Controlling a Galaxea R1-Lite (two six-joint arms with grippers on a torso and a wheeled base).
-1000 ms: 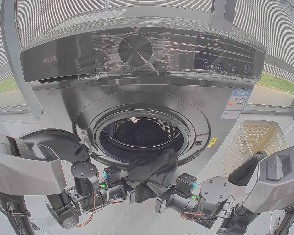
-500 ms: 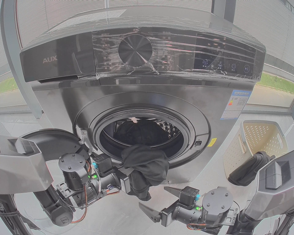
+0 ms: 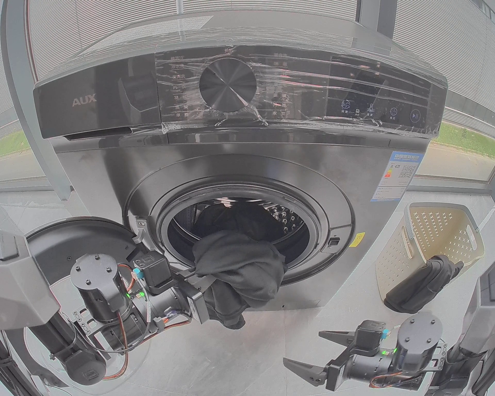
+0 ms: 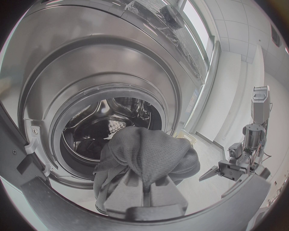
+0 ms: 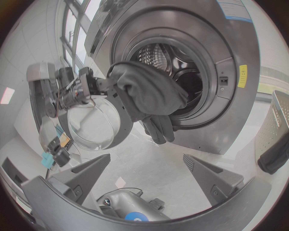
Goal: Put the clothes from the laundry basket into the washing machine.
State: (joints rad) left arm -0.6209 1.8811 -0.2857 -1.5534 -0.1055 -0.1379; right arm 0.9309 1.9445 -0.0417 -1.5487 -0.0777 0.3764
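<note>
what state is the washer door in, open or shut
Open: the door is swung aside, the drum mouth exposed, a dark garment hanging at its rim.

A pale glossy floor [image 3: 232, 361] is seen along the bottom of the frame. Horizontal slats [image 3: 93, 20] are spread across the top, and daylit grass [image 3: 464, 138] is glimpsed at the right edge.

L gripper [image 3: 205, 282] clamped on dark garment [image 3: 234, 263] (arm low, left side), R gripper [image 3: 303, 349] low w/ jaws spread wide.
</note>
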